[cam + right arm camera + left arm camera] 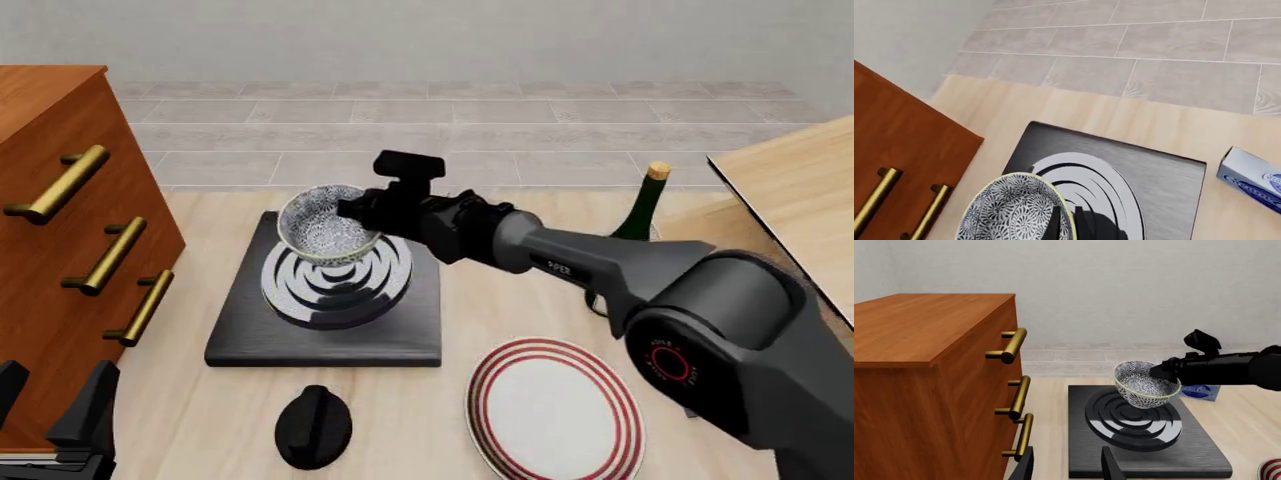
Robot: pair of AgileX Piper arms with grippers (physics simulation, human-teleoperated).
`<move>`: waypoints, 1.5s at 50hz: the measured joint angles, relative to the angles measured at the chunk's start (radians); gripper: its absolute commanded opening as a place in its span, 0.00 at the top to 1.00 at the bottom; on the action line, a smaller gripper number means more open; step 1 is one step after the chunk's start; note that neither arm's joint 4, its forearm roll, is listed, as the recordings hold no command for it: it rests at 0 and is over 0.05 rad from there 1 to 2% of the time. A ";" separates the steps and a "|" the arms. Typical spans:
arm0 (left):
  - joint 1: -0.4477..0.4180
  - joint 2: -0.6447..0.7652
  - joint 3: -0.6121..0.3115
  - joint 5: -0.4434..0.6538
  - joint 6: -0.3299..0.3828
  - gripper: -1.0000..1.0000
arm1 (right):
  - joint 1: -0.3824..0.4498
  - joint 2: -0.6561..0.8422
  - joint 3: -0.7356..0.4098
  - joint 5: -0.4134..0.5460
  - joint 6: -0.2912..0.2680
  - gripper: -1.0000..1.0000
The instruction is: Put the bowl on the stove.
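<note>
Tabletop (534, 310): pale wood, carrying everything below.
Cabinet (54, 230): reddish wooden drawer unit with brass bar handles, at the left edge.
Stove (254, 335): flat black square slab with silver-grey concentric burner rings, just beside the cabinet.
Plate (554, 410): flat, white, red rim rings, near the stove's right corner.
Bowl (320, 225): small, deep, black-and-white floral inside and outside (tilted), held over the rings.
Right gripper (358, 212): black, clamped on the bowl's rim.
Left gripper (1067, 465): fingers apart, nothing between them, low beside the cabinet.

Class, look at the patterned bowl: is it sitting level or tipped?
Tipped. The bowl hangs tilted above the stove, its rim pinched by the right gripper.
</note>
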 measured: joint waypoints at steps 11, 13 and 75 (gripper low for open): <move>0.000 0.000 0.000 0.000 0.000 0.00 | 0.003 0.047 -0.012 -0.023 0.019 1.00; 0.000 0.000 0.000 0.000 0.000 0.00 | 0.003 0.054 -0.014 -0.026 0.022 1.00; 0.000 0.000 0.000 0.000 0.000 0.00 | 0.009 0.128 -0.040 -0.054 0.035 0.00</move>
